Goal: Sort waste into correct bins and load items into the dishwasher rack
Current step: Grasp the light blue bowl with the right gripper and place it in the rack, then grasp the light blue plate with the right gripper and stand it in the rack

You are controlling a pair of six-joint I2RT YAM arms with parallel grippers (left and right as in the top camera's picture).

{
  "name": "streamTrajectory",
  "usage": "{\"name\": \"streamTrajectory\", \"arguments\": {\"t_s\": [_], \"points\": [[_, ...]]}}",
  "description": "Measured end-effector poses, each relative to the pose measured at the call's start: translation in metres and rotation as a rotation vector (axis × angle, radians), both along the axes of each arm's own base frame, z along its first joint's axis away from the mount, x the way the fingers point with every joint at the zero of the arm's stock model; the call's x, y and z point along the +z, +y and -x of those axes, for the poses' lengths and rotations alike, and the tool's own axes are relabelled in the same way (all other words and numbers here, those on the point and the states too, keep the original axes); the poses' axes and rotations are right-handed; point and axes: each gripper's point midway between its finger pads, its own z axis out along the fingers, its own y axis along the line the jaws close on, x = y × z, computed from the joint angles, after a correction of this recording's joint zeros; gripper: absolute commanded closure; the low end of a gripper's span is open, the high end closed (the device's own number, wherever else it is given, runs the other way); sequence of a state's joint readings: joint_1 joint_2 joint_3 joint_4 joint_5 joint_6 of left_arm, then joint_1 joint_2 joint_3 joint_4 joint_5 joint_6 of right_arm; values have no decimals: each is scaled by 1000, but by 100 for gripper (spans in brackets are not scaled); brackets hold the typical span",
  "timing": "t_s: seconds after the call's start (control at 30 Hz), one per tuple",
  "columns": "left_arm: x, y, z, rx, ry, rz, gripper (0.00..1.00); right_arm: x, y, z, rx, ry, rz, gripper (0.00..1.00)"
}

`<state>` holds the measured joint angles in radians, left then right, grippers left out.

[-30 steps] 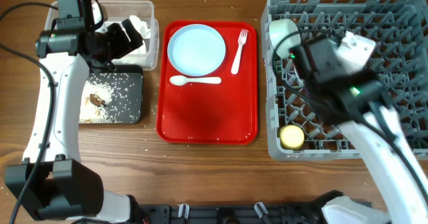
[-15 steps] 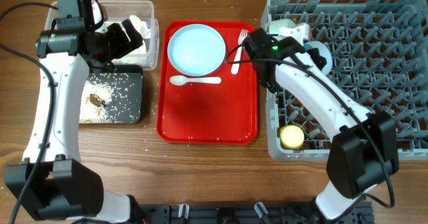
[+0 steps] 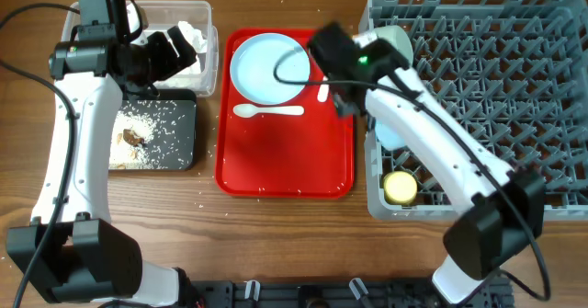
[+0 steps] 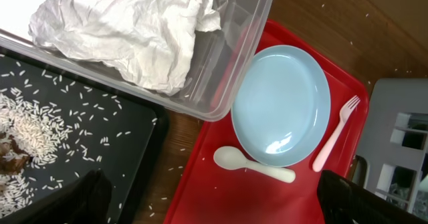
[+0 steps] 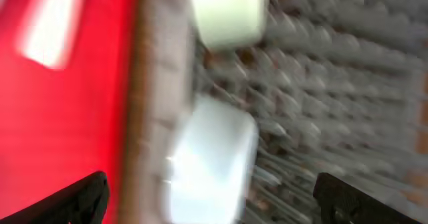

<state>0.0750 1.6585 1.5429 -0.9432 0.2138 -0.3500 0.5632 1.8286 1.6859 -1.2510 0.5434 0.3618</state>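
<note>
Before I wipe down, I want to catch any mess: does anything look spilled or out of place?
Yes. Loose rice grains lie on the bare wooden table between the black tray and the red tray, outside any bin. A few specks sit on the red tray itself.

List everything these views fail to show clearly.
- Fork: overhead, mostly under the right arm; seen whole only in the left wrist view.
- Bowls: right wrist, motion blur leaves only pale blobs.
- Clear tub contents: overhead, the left arm covers most; left wrist, the top edge crops them.
- Brown scraps on the black tray: left wrist, cut by the left edge.
</note>
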Motion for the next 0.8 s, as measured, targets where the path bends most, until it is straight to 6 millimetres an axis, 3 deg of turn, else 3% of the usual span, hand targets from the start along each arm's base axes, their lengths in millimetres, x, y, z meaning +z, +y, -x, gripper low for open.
{"name": "streamTrajectory", "arguments": {"t_s": [0.03,0.07,0.13,0.17,0.2,0.3,0.33,0.37,0.43,0.47,0.5,0.53,0.57,0.8], "points": [[0,0,0,0,0,0,0,8,13,-7,11,-30,-76,0],[0,0,0,0,0,0,0,24,38,-23,36,-101,-218,0],[0,0,0,0,0,0,0,47,94,-51,114,-215,-509,8],[0,0,0,0,2,0,0,52,111,-62,112,-261,-607,12],[0,0,0,0,2,0,0,44,125,-70,75,-270,-697,21],[0,0,1,0,3,0,0,-20,147,-83,-54,-178,-784,33],[0,0,1,0,3,0,0,-52,152,-84,-97,-121,-791,36],[0,0,0,0,2,0,0,-99,154,-78,-175,-35,-782,38],[0,0,0,0,2,0,0,-140,151,-71,-264,33,-759,44],[0,0,0,0,2,0,0,-150,151,-70,-295,41,-759,46],[0,0,1,0,3,0,0,-155,151,-70,-325,44,-765,50],[0,0,0,0,2,0,0,-158,151,-71,-345,43,-771,68],[0,0,1,0,3,0,0,-158,152,-72,-367,37,-784,78],[0,0,1,0,3,0,0,-159,153,-68,-403,58,-797,80]]}}
